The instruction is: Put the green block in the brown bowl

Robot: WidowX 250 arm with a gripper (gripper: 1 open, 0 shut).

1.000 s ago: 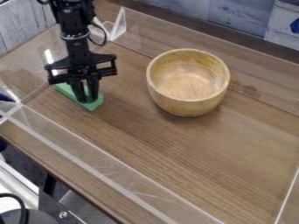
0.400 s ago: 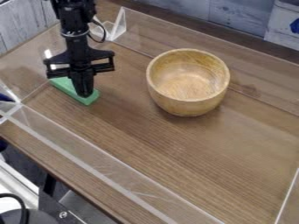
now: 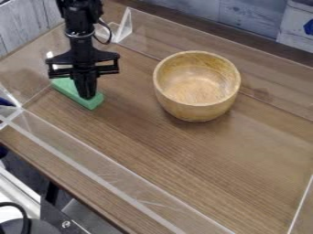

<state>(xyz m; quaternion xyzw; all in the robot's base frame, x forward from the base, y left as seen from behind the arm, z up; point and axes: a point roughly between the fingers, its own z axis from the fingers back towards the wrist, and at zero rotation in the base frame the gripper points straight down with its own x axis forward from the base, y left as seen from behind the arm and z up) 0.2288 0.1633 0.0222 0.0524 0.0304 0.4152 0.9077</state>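
Now the gripper (image 3: 86, 92) is closed on nothing over the top of the green block (image 3: 65, 91)

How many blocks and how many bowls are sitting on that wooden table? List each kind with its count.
green block: 1
brown bowl: 1
Total: 2

Wood-grain table (image 3: 184, 169), clear plastic edging (image 3: 91, 171), blurred grey-blue backdrop (image 3: 244, 16)
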